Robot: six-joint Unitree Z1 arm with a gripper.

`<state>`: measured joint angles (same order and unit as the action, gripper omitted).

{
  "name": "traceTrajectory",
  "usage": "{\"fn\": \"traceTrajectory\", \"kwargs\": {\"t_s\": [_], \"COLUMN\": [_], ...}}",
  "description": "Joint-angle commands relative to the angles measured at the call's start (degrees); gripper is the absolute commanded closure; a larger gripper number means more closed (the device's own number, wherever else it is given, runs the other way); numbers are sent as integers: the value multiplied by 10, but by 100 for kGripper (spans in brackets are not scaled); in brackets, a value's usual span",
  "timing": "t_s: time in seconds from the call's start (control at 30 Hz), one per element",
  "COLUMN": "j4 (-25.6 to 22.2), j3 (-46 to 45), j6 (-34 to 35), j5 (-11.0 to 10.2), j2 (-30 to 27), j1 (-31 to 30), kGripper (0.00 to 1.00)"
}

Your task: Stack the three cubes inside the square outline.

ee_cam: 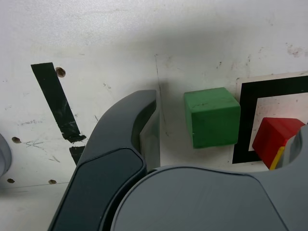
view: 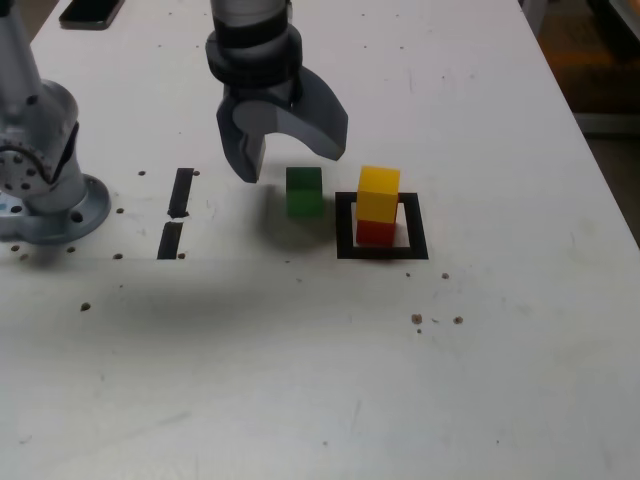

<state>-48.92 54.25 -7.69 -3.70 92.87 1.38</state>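
My claw (view: 285,150) hangs above the worktop (view: 500,380) with its two dark grey jaws spread wide and nothing between them. In the exterior view one jaw points down just to the left of the green cube (view: 304,191), and the other, broader jaw sits above and slightly to the right of that cube; I see no contact with it. In the wrist view the near jaw curves across the foreground beside the green cube (ee_cam: 211,123), with a clear strip of white surface between them.

The green cube stands on the worktop outside the square outline (view: 381,250), just beside the outline's left edge in the exterior view.

Inside the outline I see the red cube (view: 376,233) on the white centre, with the yellow cube (view: 378,193) stacked squarely on top of it. The wrist view shows the outline (ee_cam: 244,125) as a black frame holding the red cube (ee_cam: 274,139), with only a thin yellow edge of the upper cube visible by the claw body.

Further to the exterior view's left lie two short black tape strips (view: 180,192), one behind the other, well apart from the cubes. The arm base (view: 45,190) stands at the left edge. A dark flat object (view: 90,12) lies at the far edge of the worktop.
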Motion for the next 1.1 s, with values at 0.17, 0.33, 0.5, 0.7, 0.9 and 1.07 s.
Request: {"fn": "traceTrajectory", "kwargs": {"t_s": [0.17,0.33,0.5,0.7,0.9,1.07], "j4": [-3,-2,0,0,-6,-12], "j3": [15,26,35,38,38,39], "j6": [-8,-12,-15,-16,-23,-34], "j5": [8,10,10,6,-2,-10], "j2": [33,59,82,97,103,108], "j1": [0,0,3,14,24,25], "kGripper": [7,7,7,9,18,39]}}
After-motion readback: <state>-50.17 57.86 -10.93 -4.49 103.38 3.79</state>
